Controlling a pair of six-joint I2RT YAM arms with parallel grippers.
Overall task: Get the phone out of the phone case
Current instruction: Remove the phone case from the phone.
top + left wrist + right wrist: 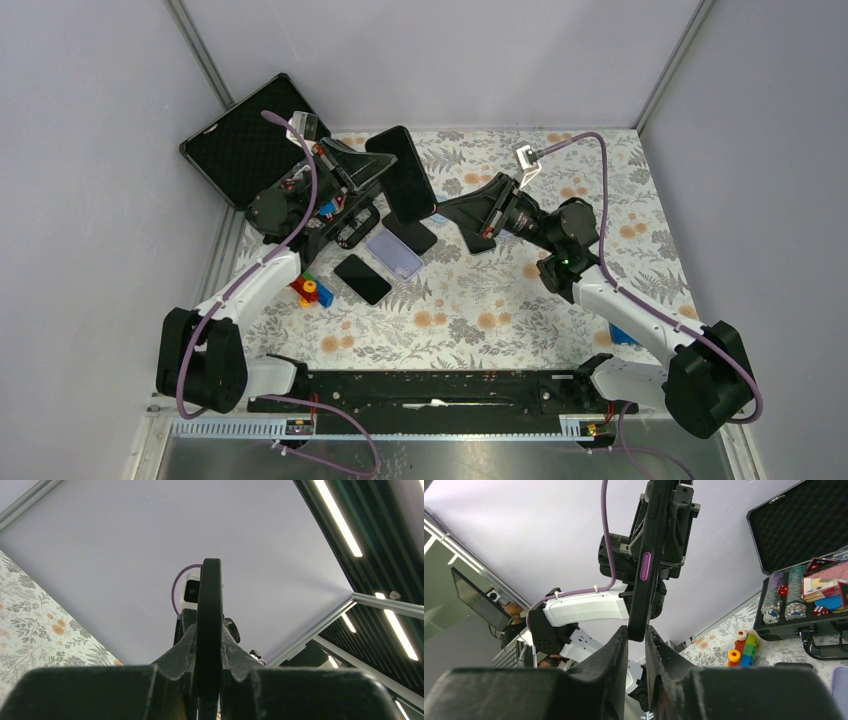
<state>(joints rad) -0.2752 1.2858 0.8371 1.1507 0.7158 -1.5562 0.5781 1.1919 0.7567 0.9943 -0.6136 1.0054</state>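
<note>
Looking down from the top view, I hold the phone case (403, 180) off the table (520, 300) at about 11 o'clock from the middle. The phone is inside it. My left tool (385, 175) is clamped on its 9 o'clock side. My right tool (440, 212) meets its lower end from 3 o'clock. The long axis runs from 11 to 5 o'clock, with a broad face turned up to the camera.

In the left wrist view the phone case (209, 595) stands edge-on, its long axis running 12 to 6. My left tool (209, 645) is pressed on both broad faces. That squeeze pins the phone in its shell, so I judge a pull could drag both together.

In the right wrist view the phone case (649, 545) rises from 6 toward 12 o'clock, leaning slightly to 1, with its purple button facing me. My right tool (636, 632) is closed on the very bottom end and seems to touch both faces. I judge so short a hold could slip, and the phone case could twist or drop onto the table.
</note>
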